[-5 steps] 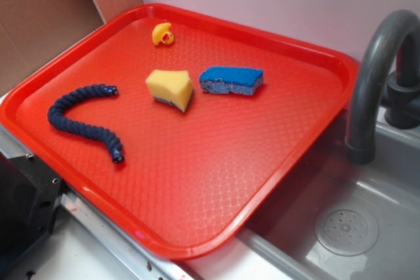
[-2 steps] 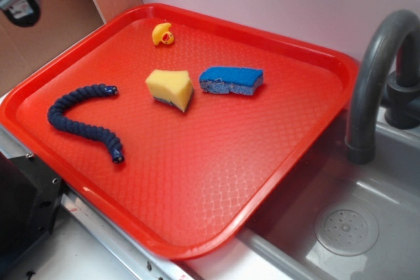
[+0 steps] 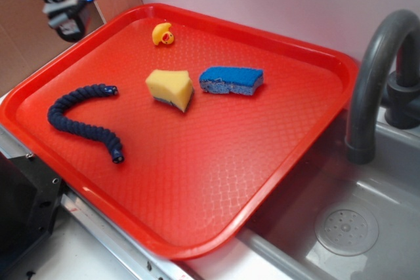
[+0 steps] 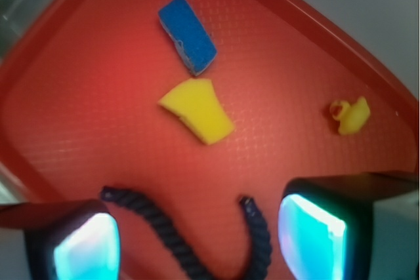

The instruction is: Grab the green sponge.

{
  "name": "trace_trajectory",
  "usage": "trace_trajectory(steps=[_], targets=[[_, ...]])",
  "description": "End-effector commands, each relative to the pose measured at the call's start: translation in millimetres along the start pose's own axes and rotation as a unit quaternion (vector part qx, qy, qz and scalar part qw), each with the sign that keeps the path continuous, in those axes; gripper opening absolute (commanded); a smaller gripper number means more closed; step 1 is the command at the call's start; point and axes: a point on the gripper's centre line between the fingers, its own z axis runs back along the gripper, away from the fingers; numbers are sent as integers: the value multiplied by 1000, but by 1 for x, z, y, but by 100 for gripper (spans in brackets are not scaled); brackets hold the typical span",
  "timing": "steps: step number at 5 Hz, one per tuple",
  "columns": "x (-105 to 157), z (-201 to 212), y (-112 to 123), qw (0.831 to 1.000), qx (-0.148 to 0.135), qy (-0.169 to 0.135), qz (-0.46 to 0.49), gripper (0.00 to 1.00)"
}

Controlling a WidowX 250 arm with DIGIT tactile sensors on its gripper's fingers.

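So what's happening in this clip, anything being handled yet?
Nothing is held yet. The gripper is open and hangs high over the left far corner of the red tray, well short of its target. The green sponge, a yellow wedge with a dark scouring layer, lies near the tray's middle, beside the blue sponge. A yellow rubber duck sits near the far edge and a dark blue rope curves along the left side. All four lie untouched.
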Motion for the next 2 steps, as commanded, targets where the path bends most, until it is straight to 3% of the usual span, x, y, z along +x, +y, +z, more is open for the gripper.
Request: trace_trajectory(steps=[1, 2], targets=[[38, -35, 3, 998, 15, 35, -59, 100], [42, -51, 4, 995, 14, 48, -85, 100]])
